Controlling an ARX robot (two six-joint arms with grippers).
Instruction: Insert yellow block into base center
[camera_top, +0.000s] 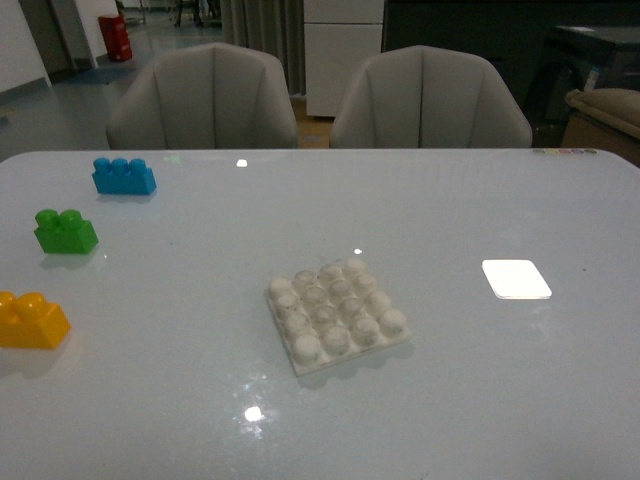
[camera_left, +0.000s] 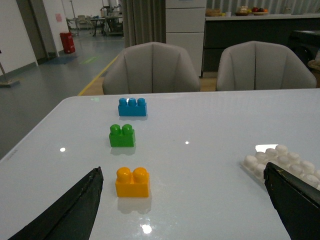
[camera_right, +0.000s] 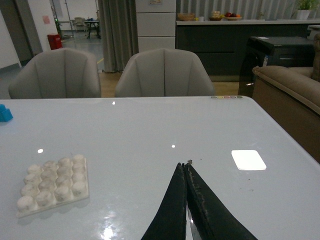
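Front view first, Ben: where is the yellow block (camera_top: 33, 320)?

Far out near the left edge of the table (camera_top: 450, 200), Ana, standing on the bare top with its studs up. A green brick (camera_top: 66, 231) and a blue brick (camera_top: 124, 176) line up beyond it, each apart from the next.

And the base (camera_top: 337, 313)?

Near the middle of the table, well apart from the block. All sixteen studs show and nothing is pressed onto them, so the centre is free.

So nothing is done yet?

That is my reading. The block is not lifted, not even touched. Neither arm shows in the front view at all.

What about the pincers?

In the left wrist view the left gripper (camera_left: 182, 172) is spread wide and holds nothing. The block lies ahead of its dark fingers (camera_left: 75, 210), nearer one of them, and a corner of the base shows by the other. In the right wrist view the right gripper (camera_right: 184, 167) is pressed tight together and empty, pointing out over the table between the base and a bright white patch (camera_right: 248, 159).

What is left, then?

Everything, I'd judge: reach the block, close on it, carry it across to the base, line it up over the middle studs and press it down. The left arm looks the better placed for it.
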